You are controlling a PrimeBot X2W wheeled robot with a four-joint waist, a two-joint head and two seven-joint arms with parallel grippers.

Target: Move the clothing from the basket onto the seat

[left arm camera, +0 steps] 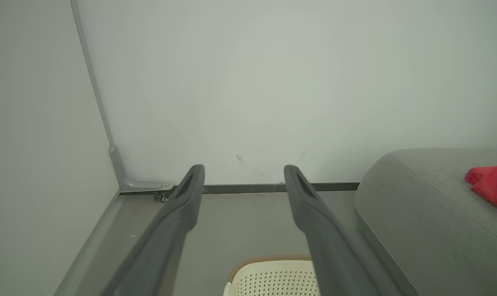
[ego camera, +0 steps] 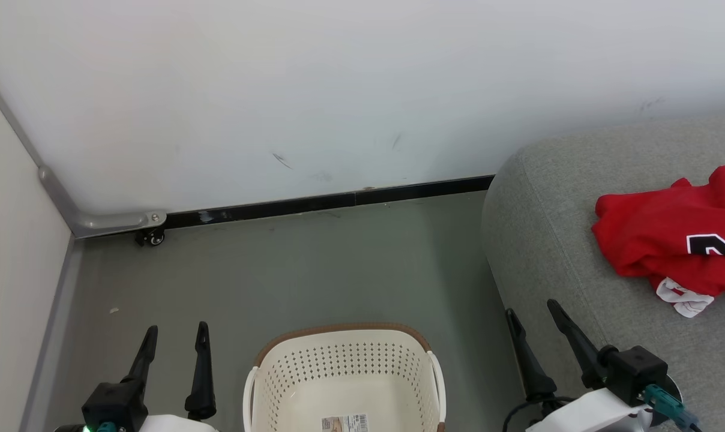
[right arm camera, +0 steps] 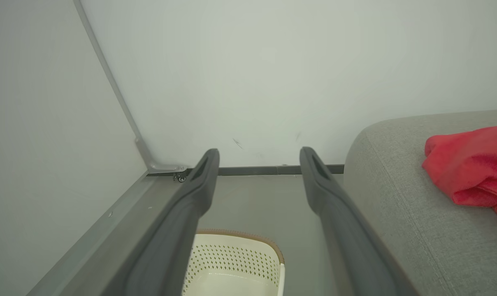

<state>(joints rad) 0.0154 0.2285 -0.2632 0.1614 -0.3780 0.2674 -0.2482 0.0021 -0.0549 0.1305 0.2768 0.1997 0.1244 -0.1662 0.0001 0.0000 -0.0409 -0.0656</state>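
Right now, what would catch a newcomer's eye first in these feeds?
The bright red clothing, heaped on the grey seat at the right, its black-and-white lettering showing. Next, the cream basket on the floor at bottom centre, with no clothing in the part in view. Both pairs of jaws stand open either side of it.

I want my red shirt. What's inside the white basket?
The cream perforated plastic basket with a brown rim shows its pale bottom and a barcode sticker inside. Its near end is cut off, unseen.
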